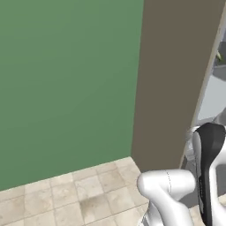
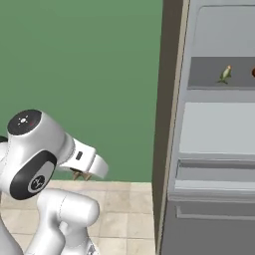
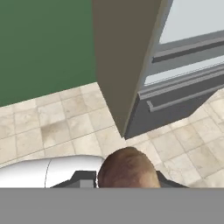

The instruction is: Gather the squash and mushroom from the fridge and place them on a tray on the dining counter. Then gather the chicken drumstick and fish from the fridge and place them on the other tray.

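My gripper hangs low over the floor, left of the open fridge. It is shut on a rounded brown thing that looks like the mushroom's cap and hides the fingertips. From the right base view the same brown piece pokes out under the white hand. Inside the fridge, the small greenish fish lies on an upper grey shelf. A dark reddish item shows at the frame's edge beside it, too cut off to name. The trays and the dining counter are out of view.
A tall taupe panel stands between the green wall and the fridge. The fridge's lower drawer with its bar handle is shut. Beige floor tiles lie below the hand.
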